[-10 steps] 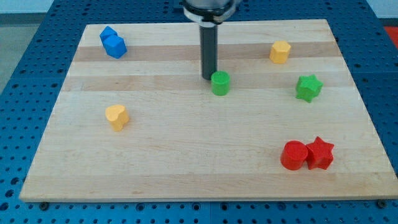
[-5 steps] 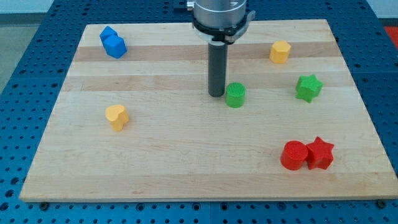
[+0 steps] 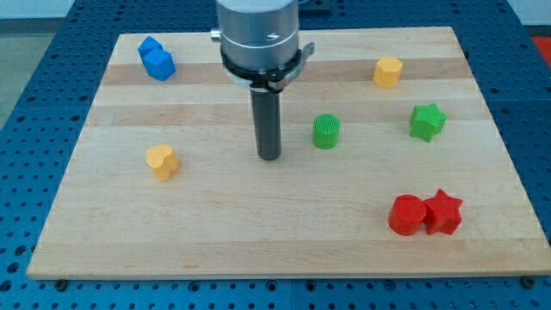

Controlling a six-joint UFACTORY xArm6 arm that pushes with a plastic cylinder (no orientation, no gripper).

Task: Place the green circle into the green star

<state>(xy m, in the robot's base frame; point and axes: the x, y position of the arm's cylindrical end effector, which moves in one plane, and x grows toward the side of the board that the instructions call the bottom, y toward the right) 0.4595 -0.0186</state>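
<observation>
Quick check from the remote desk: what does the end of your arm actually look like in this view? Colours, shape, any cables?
A straight dark grey cylindrical rod ending in my tip. It hangs from a wider silver metal collar ringed by a black clamp band with small side lugs. No cables or markings show; the arm above is cut off by the view's top.

On the board (image 3: 284, 250), my tip (image 3: 269, 158) stands near centre. The green circle (image 3: 326, 132) lies near it at 2 o'clock, apart from it; the green star (image 3: 427, 121) sits well beyond at 3 o'clock. A yellow block (image 3: 388, 71) lies at the star's 11 o'clock. The red circle (image 3: 406, 214) touches the red star (image 3: 443, 212) at 4 o'clock. A yellow heart (image 3: 161, 161) lies at 9 o'clock, the blue block (image 3: 156, 58) at 10 o'clock.
</observation>
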